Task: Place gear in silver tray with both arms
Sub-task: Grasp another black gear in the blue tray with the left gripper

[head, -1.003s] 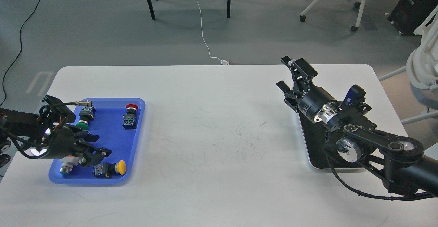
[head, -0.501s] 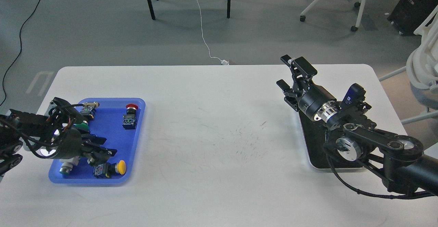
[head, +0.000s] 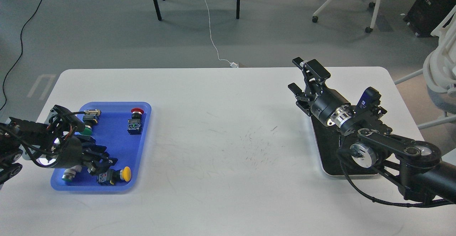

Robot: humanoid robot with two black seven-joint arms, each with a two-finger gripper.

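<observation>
On the matte white table (head: 221, 179), faintly scuffed at its centre, the left hand (head: 103, 159) hovered low over the blue plastic tray (head: 142, 140), its dark fingers too bunched to tell whether released or clenched, just beside a yellow-capped pushbutton (head: 123, 174). At right, the silver tray (head: 322, 157), with its raised shiny rim and dark reflective bottom, lay largely hidden under the black right arm (head: 392, 150), whose right hand (head: 301, 77) stood released, jaws apart, above the tray's far end. Beyond lay grey floor, a white cable (head: 213, 43) and a wheeled chair (head: 349, 1).
</observation>
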